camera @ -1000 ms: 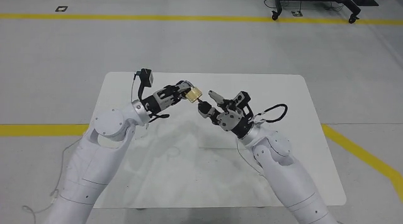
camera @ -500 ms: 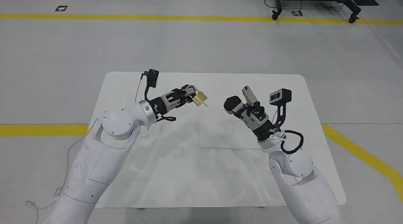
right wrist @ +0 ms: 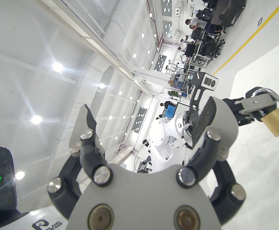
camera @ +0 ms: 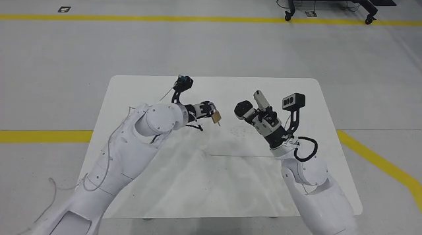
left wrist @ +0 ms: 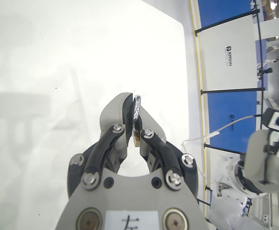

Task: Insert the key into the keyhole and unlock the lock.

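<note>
- Left end effector (camera: 206, 111) clamped on the shackle (right wrist: 264, 92) of the brass padlock (camera: 214, 114), held above the middle of the desk (camera: 165, 189)
- Padlock's long axis sits at an angle to the end effector's line, with the body pointing downward
- Right end effector (camera: 252, 103) spread apart, empty, near the padlock but not touching it

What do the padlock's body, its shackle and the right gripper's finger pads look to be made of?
The padlock has what looks like a brass body: matte yellow-gold, faintly brushed. Its shackle is probably chromed steel, given the bright mirror shine. The right gripper has pads that seem black rubber, finely ribbed.
</note>
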Motion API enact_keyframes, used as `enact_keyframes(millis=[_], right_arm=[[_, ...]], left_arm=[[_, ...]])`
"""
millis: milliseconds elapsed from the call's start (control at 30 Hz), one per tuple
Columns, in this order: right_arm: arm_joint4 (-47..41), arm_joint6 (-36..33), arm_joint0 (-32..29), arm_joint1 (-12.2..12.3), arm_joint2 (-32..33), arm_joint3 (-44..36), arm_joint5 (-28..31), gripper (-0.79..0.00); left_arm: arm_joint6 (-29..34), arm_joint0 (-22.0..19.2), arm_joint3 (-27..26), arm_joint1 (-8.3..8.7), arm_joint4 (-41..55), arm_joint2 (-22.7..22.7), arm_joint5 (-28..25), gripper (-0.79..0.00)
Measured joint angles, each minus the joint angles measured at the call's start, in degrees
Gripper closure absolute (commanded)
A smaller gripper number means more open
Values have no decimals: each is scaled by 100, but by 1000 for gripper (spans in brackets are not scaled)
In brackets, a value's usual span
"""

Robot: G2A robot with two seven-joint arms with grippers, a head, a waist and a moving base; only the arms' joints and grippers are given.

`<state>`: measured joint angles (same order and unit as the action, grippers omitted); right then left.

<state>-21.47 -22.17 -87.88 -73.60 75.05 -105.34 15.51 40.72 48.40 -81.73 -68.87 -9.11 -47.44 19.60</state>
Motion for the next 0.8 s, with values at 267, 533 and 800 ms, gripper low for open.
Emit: enact_keyframes(millis=[267,533,800], right_arm=[[0,0,0,0,0,0,0,-785],[0,0,0,0,0,0,0,-785],[0,0,0,0,0,0,0,-785]], left_arm=[[622,-424,598,-210,-271,636,59,0],[809,-629,1145,-417,-73,913,65,-440],[1186,-722,1284,-475,-66,954,-111,-720]])
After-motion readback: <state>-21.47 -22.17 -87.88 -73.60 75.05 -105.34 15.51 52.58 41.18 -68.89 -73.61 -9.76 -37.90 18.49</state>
